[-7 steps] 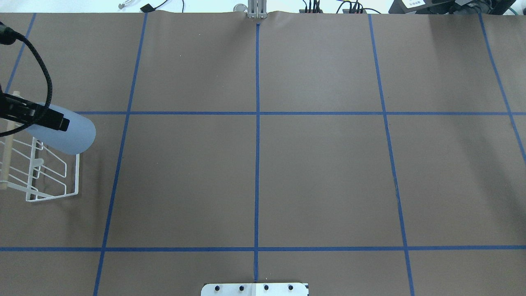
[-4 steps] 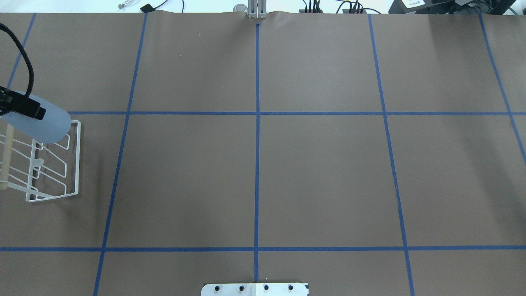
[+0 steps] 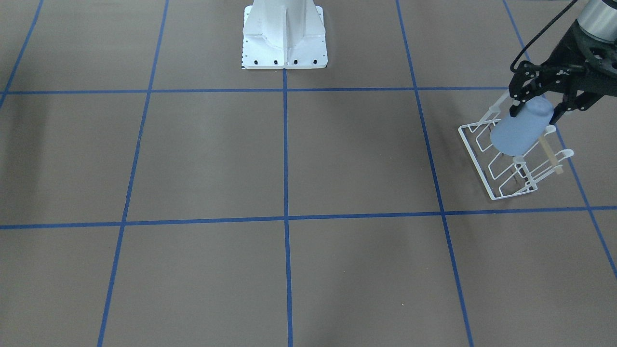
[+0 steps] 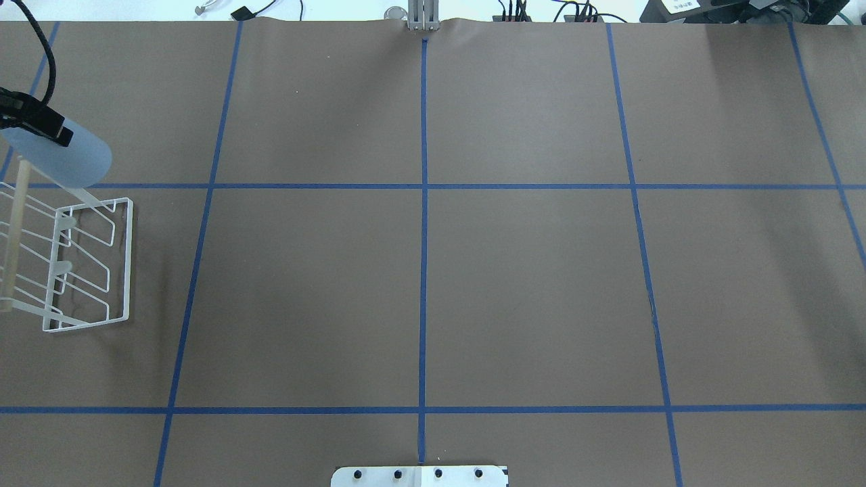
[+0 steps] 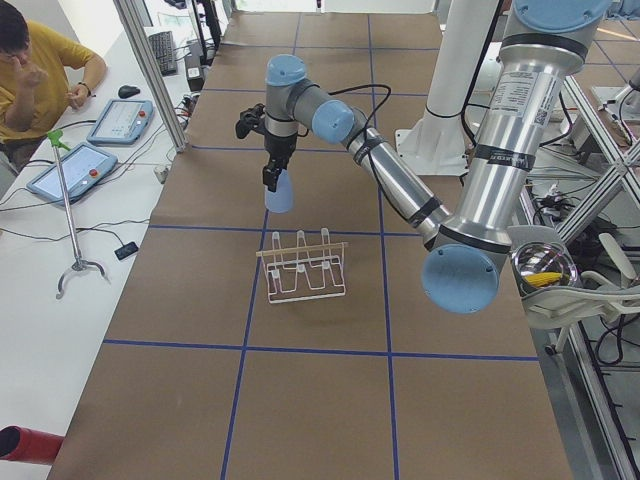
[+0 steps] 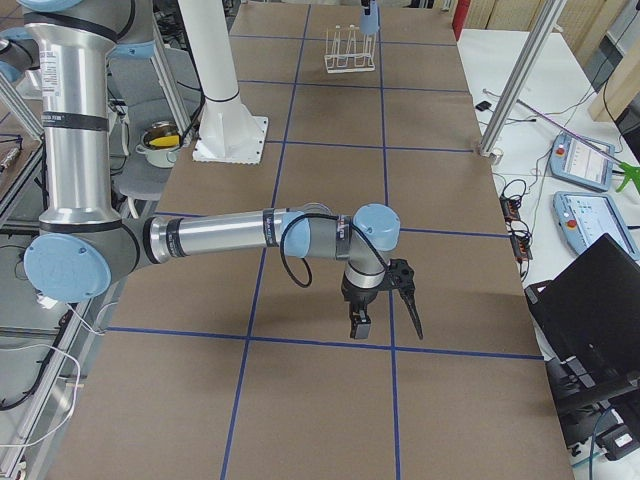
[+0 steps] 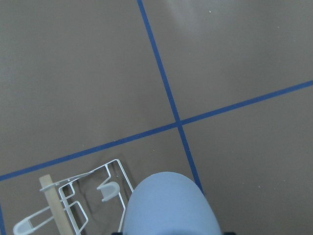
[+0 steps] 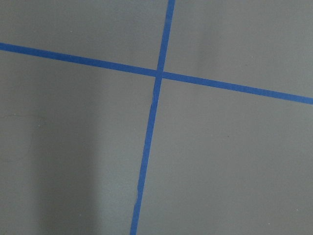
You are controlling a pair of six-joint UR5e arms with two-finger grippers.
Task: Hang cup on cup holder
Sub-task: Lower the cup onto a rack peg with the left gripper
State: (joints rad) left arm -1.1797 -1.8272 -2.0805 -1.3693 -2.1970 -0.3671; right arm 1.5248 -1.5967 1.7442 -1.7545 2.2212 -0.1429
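My left gripper (image 3: 536,112) is shut on the pale blue cup (image 3: 519,132) near its narrow end, and the wider end points down, tilted. It holds the cup in the air over the far end of the white wire cup holder (image 3: 476,163), above the prongs. In the overhead view the cup (image 4: 64,159) sits just beyond the holder (image 4: 128,270) at the left edge. The left wrist view shows the cup (image 7: 168,205) with the holder (image 7: 124,175) below and to its left. My right gripper (image 6: 380,325) hangs over bare table far away; it is open.
The brown table cover (image 4: 528,284) carries a grid of blue tape lines. The robot's white base (image 3: 284,38) stands at the middle of the near side. An operator (image 5: 35,70) sits at a side desk with tablets.
My left gripper has carried the cup from over the holder's right side toward the far side and the left edge. The holder has not moved.
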